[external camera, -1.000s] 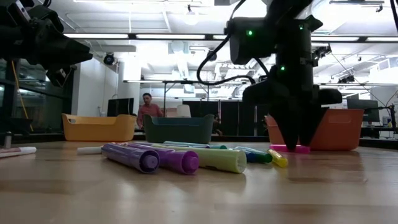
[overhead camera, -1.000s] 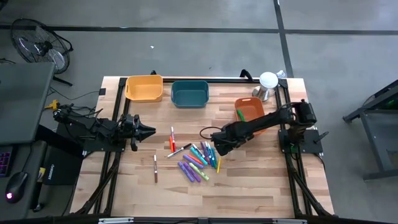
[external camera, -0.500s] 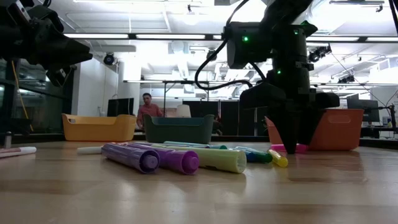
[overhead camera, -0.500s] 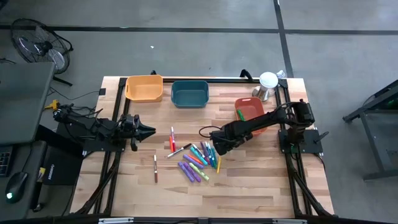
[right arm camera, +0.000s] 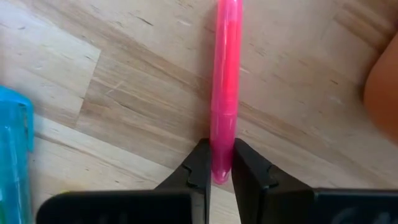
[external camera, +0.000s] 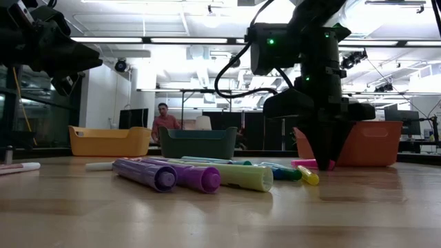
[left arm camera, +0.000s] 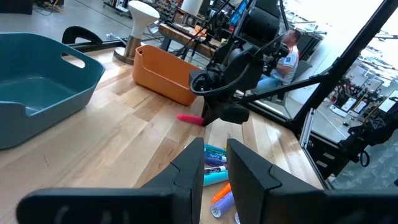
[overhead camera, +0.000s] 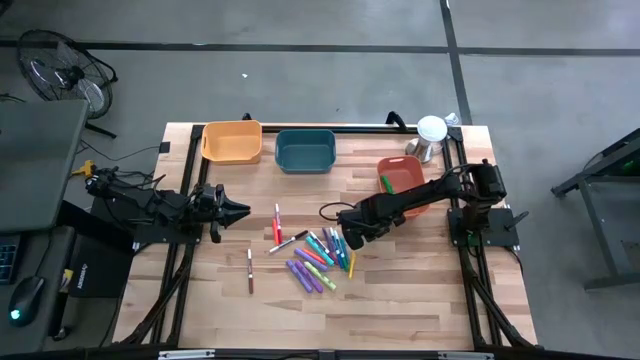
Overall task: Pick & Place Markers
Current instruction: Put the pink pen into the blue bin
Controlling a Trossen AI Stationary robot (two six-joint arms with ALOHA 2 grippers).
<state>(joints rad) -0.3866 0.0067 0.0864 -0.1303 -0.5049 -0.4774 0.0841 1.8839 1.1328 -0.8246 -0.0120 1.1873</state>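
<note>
While right gripper (right arm camera: 216, 167) pinches pink marker (right arm camera: 224, 81), orange bin (left arm camera: 166, 73) adjacent.

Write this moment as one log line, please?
right tool: shut on pink marker, on table | left tool: idle at left edge | other markers: piled mid-table

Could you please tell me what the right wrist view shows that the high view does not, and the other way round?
Only the right wrist view shows the right gripper shut on one end of the pink marker, which lies on the wood beside a light blue marker.

Only the high view shows the whole layout: the left gripper waiting at the table's left side, the yellow bin, teal bin and orange bin along the far edge, and the cluster of markers mid-table.

Both show the right gripper low at the marker cluster's edge near the orange bin.
</note>
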